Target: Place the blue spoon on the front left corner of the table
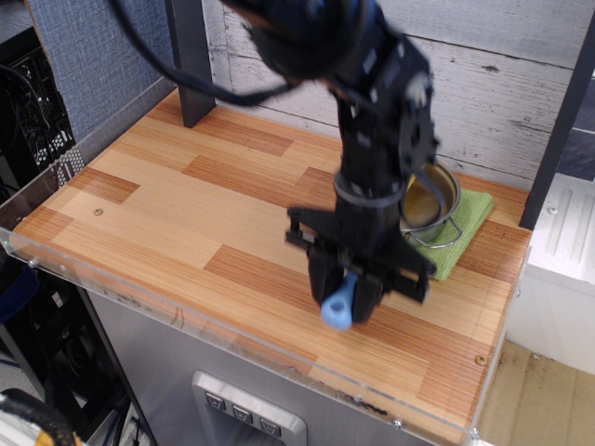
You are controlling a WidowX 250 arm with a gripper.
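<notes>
The blue spoon hangs from my gripper, light-blue handle end pointing to the front with its hole showing; its bowl is hidden behind the gripper. The gripper is shut on the handle and holds it slightly above the wood-plank table, near the front edge, right of the middle. The arm is motion-blurred. The front left corner of the table lies far to the left of the gripper.
A metal pot with a wire handle sits on a green cloth at the right, just behind the gripper. A dark post stands at the back left. A clear acrylic rim runs along the front edge.
</notes>
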